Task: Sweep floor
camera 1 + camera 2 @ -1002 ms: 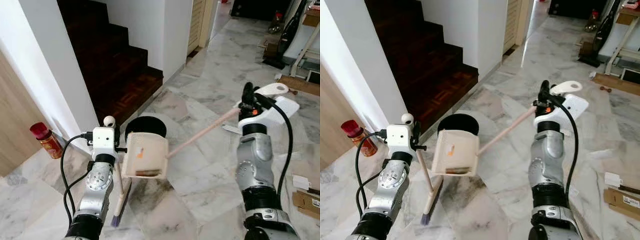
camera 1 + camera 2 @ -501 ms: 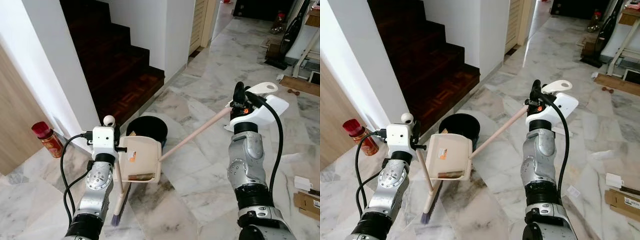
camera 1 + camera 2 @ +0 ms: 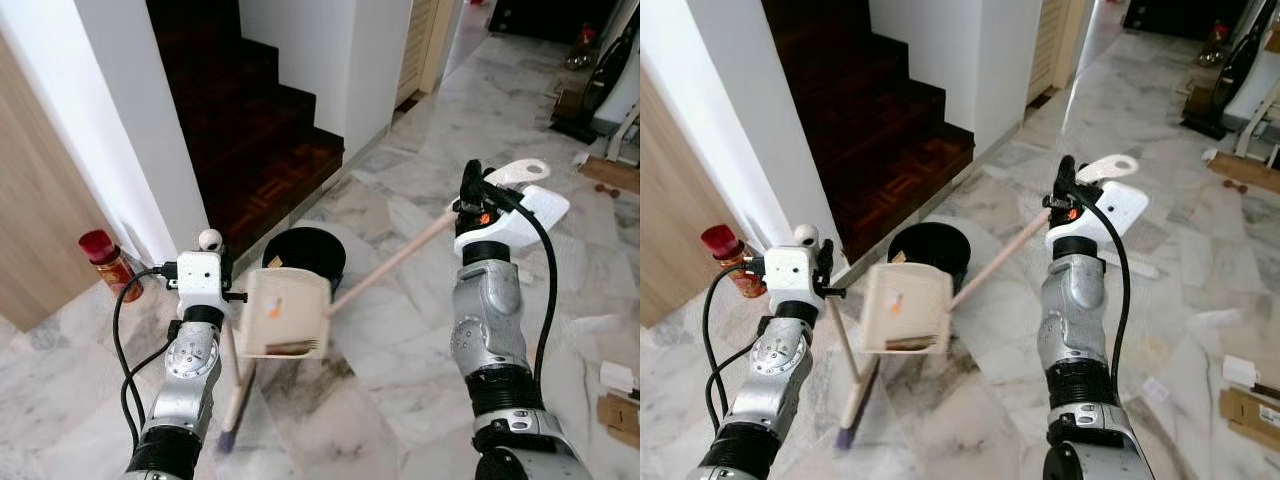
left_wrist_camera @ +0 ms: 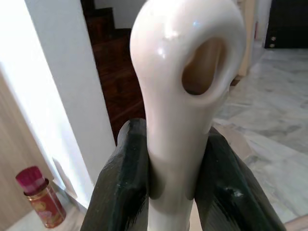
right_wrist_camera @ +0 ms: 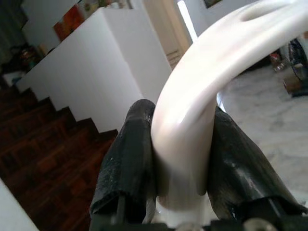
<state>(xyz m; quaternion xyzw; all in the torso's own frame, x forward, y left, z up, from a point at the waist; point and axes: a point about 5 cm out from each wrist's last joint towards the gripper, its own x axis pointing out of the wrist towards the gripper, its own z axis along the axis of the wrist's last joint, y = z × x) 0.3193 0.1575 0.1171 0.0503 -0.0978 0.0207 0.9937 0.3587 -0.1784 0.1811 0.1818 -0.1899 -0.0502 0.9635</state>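
A cream dustpan (image 3: pixel 285 313) hangs tilted in the air, just in front of a black bin (image 3: pixel 308 253) on the marble floor. Some brown debris lies along its lower edge. Its long handle (image 3: pixel 390 262) runs up to my right gripper (image 5: pixel 185 110), which is shut on the handle's looped end (image 3: pixel 520 172). My left gripper (image 4: pixel 175 130) is shut on the top of a cream broom handle (image 3: pixel 232 360). That broom stands nearly upright beside the dustpan, with its bristles (image 3: pixel 228 440) on the floor.
Dark wooden stairs (image 3: pixel 250 130) rise behind the bin, between white walls. A red can (image 3: pixel 110 263) stands by the wall at the left. Cardboard and paper scraps (image 3: pixel 620 410) lie on the floor at the right. A vacuum cleaner (image 3: pixel 600 60) stands far back right.
The whole view has shifted. My right gripper has drawn leftward with the dustpan handle. The dustpan stays raised by the bin, tilted steeper than half a second ago.
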